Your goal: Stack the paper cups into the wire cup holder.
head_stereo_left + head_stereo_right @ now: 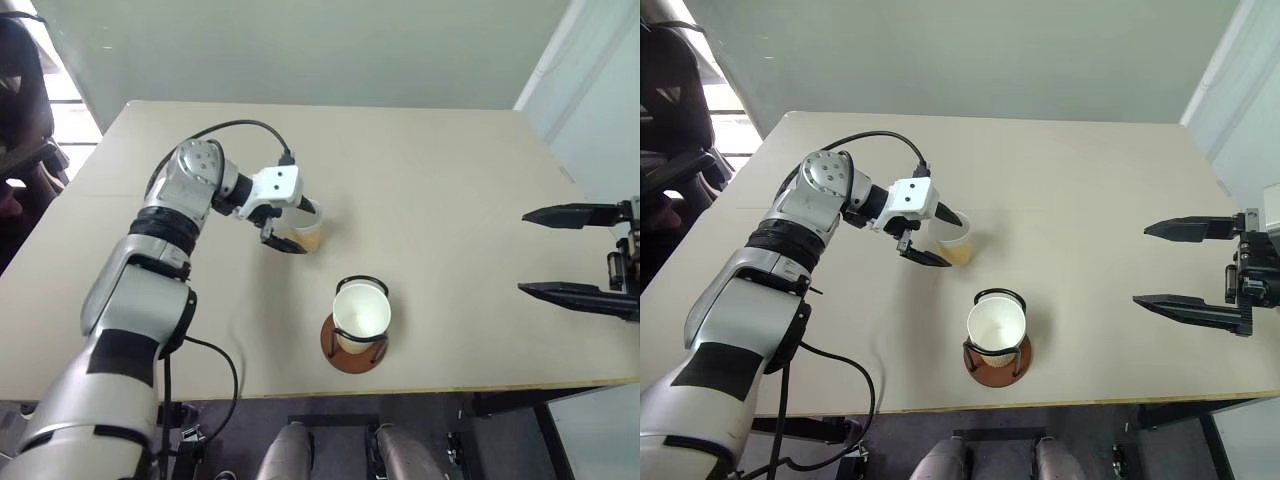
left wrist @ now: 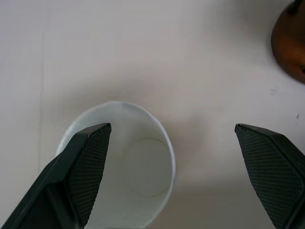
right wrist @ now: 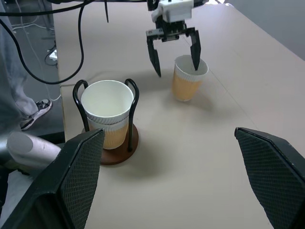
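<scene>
Partly done: two paper cups [image 3: 107,114] nested upright in wire cup holder [image 3: 112,143] near worktop [image 1: 450,200] front edge. Third cup [image 1: 955,240] loose just behind. Left gripper [image 1: 932,236] wide open, straddling its rim, gripping nothing. Right gripper [image 1: 560,252] open, empty, well apart.

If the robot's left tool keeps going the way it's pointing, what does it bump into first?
Probably the loose paper cup. The left tool is open, one finger just inside its rim, one outside. Further on lies the table.

Two ribbed tan paper cups [image 3: 107,114] sit nested in the wire cup holder [image 3: 110,148]; a third cup [image 3: 189,78] stands upright nearby.
</scene>
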Action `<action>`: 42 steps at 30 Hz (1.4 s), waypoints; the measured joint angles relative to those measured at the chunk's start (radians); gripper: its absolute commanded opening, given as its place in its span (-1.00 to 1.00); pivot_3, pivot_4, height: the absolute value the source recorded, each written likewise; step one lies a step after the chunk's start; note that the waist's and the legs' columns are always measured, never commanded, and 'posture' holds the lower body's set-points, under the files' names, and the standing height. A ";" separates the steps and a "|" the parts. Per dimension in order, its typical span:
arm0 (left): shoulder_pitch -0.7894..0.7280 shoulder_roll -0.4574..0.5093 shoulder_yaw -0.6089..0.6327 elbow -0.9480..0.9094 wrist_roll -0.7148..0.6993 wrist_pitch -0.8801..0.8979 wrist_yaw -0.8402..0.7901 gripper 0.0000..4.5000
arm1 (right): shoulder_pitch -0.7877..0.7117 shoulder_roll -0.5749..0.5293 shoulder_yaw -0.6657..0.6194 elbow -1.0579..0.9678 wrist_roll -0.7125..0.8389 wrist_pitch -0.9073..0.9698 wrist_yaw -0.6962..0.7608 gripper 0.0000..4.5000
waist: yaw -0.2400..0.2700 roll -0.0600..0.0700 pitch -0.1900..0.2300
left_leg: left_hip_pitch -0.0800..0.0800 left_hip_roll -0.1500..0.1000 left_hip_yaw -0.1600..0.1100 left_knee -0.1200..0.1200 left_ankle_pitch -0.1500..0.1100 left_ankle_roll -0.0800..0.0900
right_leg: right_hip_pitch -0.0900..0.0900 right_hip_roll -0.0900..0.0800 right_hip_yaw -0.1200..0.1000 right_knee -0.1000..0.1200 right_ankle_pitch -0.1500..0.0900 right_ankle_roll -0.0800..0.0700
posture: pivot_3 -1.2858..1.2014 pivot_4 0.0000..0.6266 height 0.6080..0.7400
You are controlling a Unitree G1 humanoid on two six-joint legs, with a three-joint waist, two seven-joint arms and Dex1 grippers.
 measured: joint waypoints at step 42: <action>-0.075 0.432 -0.442 -1.124 -0.956 0.191 -0.100 -0.99 | 0.003 -0.044 -0.101 0.022 0.014 0.020 0.046 0.98 | -0.004 0.001 0.000 | 0.005 -0.002 0.017 0.010 -0.004 0.010 | 0.001 -0.004 0.013 0.004 0.000 -0.005 | 0.03 -0.52 1.00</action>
